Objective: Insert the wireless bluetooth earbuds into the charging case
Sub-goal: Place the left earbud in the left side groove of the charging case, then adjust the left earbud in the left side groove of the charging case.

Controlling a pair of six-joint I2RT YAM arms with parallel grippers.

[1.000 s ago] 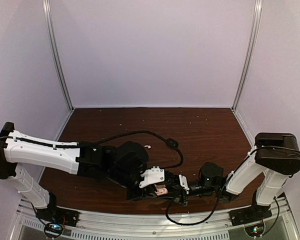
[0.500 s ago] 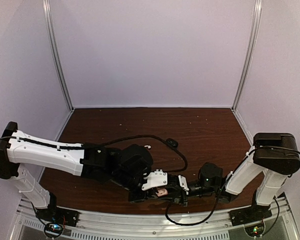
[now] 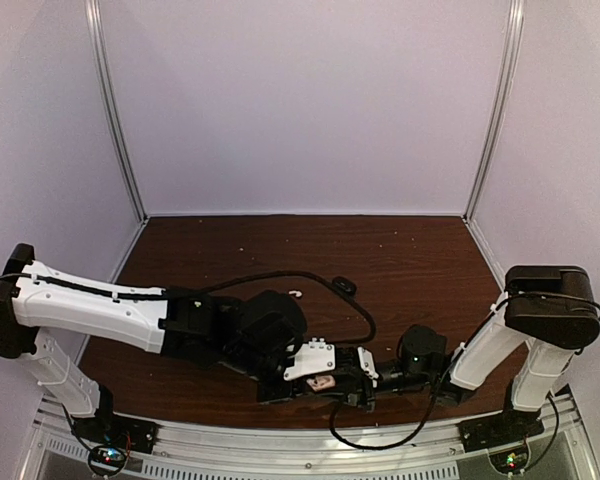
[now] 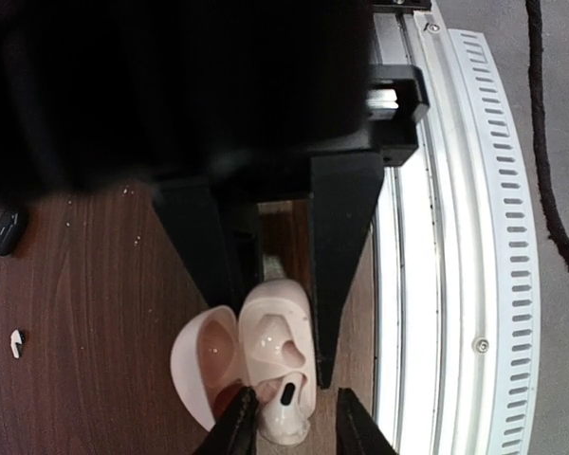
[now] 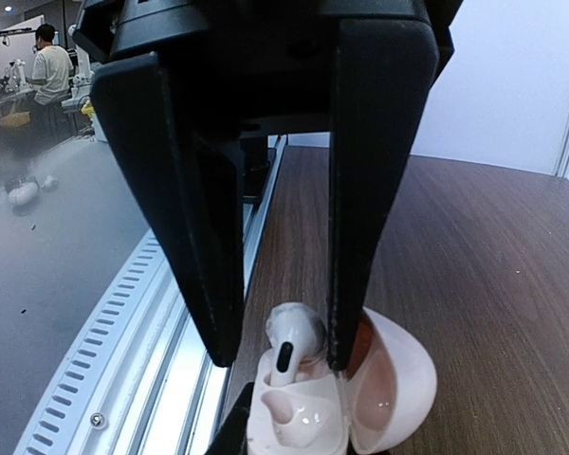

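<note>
My right tool (image 4: pixel 279 336) is clamped on the pale pink glossy clamshell charging case (image 4: pixel 266 327), with one black finger pressed to each side of its lower half. The case sits at the near edge of the dark brown wood-grain table (image 4: pixel 95 313), just beside the white slotted metal rail (image 4: pixel 427 237). I cannot tell whether it rests on the wood or hangs just above it. Its rounded lid (image 4: pixel 204 365) is swung fully open on the side of the case away from the rail.

A tiny white stemmed earbud (image 4: pixel 286 396) stands in the socket of the case nearer my left tool (image 4: pixel 294 425), its head sticking up above the rim. The second socket (image 4: pixel 273 343) beside it shows its glossy hollow.

My left tool faces the right one from the opposite end of the case, its jaws parted and straddling that earbud. The left wrist view shows a thin gap on each side of the earbud. In the right wrist view one finger seems to brush its head, so I cannot say whether it touches.

A second tiny white stemmed earbud (image 4: pixel 16 343) lies on the table well apart from the case, out beyond the lid side. Near it, also well apart from the case, lies a small black rounded object (image 4: pixel 8 232), too small for me to tell whether it is an earbud or a case.
</note>
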